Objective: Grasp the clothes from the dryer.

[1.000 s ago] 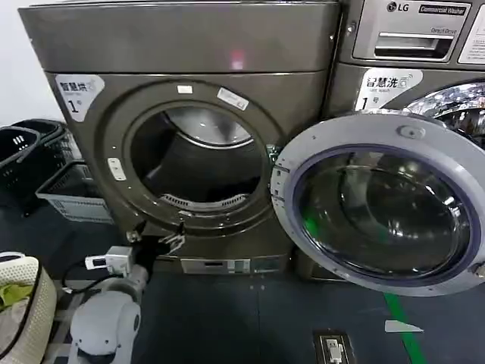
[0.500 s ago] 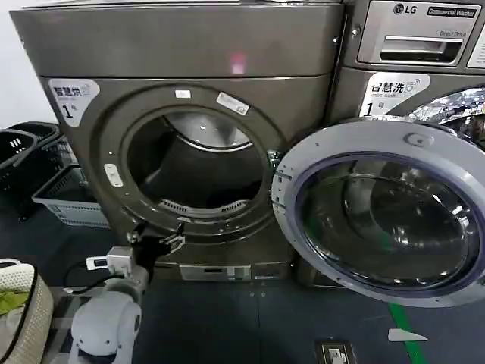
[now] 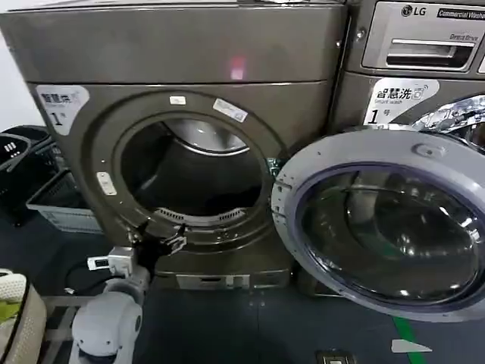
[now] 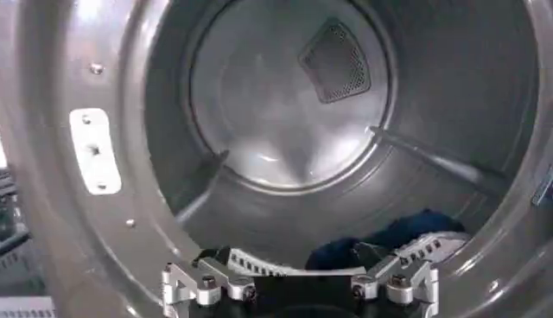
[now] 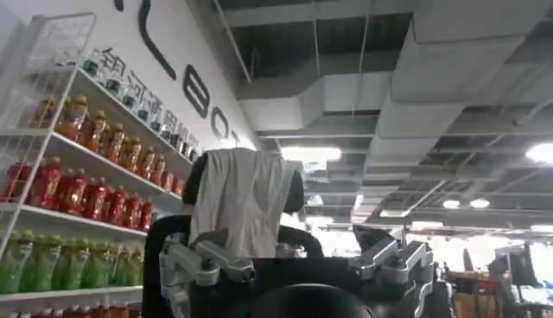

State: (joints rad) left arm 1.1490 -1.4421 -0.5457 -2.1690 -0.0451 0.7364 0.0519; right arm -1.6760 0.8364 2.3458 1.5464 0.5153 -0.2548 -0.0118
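Since a second ago the dryer (image 3: 182, 129) has grown larger in the head view and slid toward the left, while the left gripper (image 3: 161, 244) has closed in on the lower lip of the porthole. That gripper now sits just at the bottom rim of the opening, its two fingers spread apart and holding nothing; from the left wrist view the left gripper (image 4: 298, 281) faces straight into the drum.

Inside, at the drum's floor just beyond the fingertips, lie the clothes (image 4: 406, 238): a dark blue piece, partly hidden behind the gripper.

The dryer's front carries a white sticker (image 3: 59, 102) at upper left with Chinese characters and a "1", and a small red light (image 3: 237, 68) glows on the panel above the porthole. The round glass door (image 3: 386, 227) with its silver rim hangs swung open to the right, in front of the neighbouring machine (image 3: 413, 53). That machine reads "LG" and "Commercial Washer" at the top, and its own label shows "smart wash" and a "1".

The right gripper (image 5: 298, 268) is parked away from the machines, pointing up toward a ceiling and shelves of bottles (image 5: 78, 186), its fingers apart and empty.
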